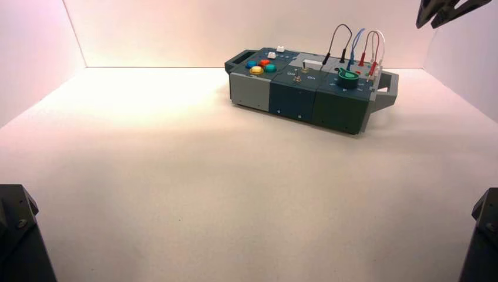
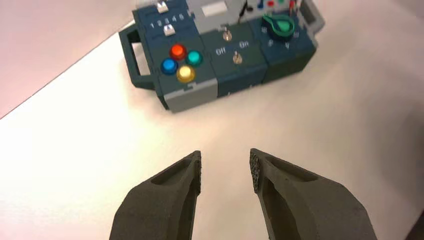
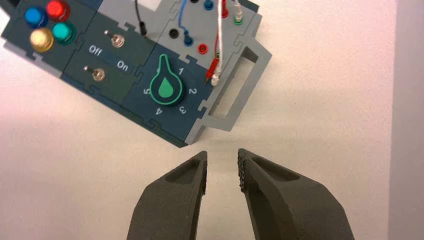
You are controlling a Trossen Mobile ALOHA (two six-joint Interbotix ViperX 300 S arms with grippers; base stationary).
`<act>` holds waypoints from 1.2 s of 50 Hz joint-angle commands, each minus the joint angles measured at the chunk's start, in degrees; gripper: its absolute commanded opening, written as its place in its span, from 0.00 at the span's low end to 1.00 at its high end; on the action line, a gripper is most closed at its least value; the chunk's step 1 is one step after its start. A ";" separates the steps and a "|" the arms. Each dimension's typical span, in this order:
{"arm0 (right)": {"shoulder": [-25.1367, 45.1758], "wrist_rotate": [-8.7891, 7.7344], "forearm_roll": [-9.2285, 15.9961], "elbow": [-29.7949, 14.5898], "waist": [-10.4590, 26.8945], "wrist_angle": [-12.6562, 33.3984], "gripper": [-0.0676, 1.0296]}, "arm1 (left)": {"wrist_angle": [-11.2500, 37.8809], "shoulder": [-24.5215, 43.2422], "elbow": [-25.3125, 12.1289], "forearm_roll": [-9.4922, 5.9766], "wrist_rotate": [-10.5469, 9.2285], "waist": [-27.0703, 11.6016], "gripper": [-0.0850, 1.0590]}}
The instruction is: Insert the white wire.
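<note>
We've got four round coloured buttons (image 3: 51, 25), two metal toggle switches (image 3: 98, 74), and a round green-and-black knob (image 3: 166, 88) here!

The black right gripper with tapered fingers (image 1: 449, 12) hangs high at the far right, its two fingertips parted and nothing between them; in its own wrist view they stand upright, facing each other across a gap. The black left gripper with ridged pads (image 2: 225, 167) also stands open and empty, while dark metal arm segments (image 1: 20, 229) show at both near corners of the high view
</note>
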 commanded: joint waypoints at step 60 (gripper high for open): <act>19.78 -1.05 2.46 -9.14 -1.67 -8.44 0.34 | -4.66 10.11 -9.05 0.00 -0.26 -5.71 0.54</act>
